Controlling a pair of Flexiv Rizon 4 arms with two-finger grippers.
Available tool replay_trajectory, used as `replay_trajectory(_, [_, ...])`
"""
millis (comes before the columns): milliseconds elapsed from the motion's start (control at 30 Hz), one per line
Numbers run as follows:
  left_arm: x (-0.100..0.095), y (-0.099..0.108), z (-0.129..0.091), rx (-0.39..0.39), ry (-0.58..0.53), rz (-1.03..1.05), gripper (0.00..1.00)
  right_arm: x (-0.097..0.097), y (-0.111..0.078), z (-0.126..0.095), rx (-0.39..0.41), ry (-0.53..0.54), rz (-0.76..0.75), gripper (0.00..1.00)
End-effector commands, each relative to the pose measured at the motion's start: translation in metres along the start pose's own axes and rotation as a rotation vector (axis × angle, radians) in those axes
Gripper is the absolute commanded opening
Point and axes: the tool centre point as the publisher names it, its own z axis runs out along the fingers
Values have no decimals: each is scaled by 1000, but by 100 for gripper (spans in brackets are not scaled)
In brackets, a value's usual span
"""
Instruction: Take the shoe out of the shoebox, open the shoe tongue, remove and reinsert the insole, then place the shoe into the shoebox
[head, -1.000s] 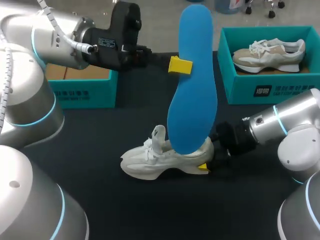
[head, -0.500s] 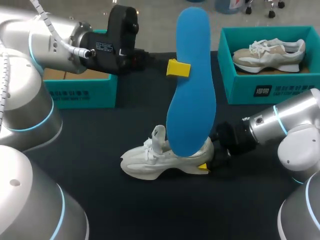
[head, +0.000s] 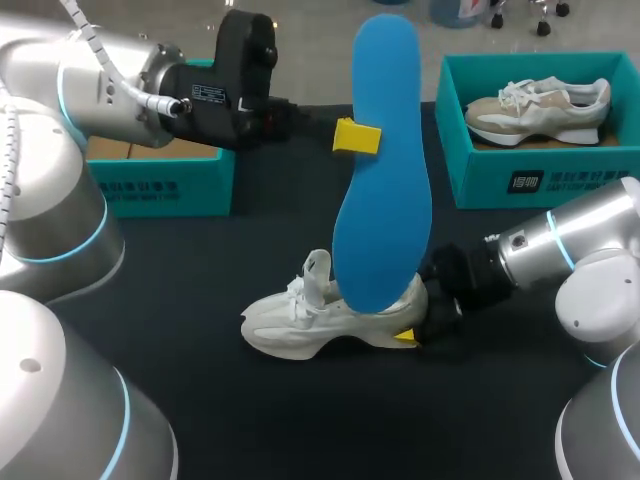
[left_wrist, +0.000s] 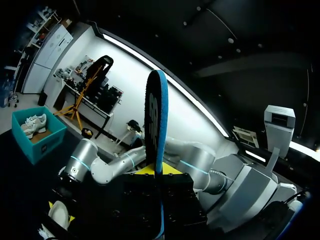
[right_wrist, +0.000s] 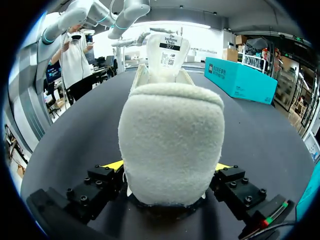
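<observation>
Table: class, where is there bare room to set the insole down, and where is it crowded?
Bare: table between the left box and the shoe, and between the shoe and the near edge. Crowded: at the heel, where the right claw grips, under the insole.

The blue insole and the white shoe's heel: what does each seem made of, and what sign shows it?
The insole looks like foam with a matte face: thin, even blue, no shine. The heel of the shoe seems a suede-like or fleecy textile: its off-white surface is nappy and dull. Neither is certain.
</observation>
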Motion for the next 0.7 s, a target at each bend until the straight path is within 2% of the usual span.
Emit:
replay_trajectory(33, [0, 0, 1, 0, -1, 1, 0, 1, 1, 0, 3, -2, 0, 100])
replay_trajectory(200, [0, 0, 1, 0, -1, 1, 0, 1, 3, -11, 42, -37, 16, 100])
replay_trajectory(500, [0, 0, 1, 0, -1, 1, 0, 5, 10, -38, 158, -96, 28, 100])
replay_trajectory(700, [0, 0, 1, 0, -1, 1, 0, 5, 23, -50, 340, -91, 60, 100])
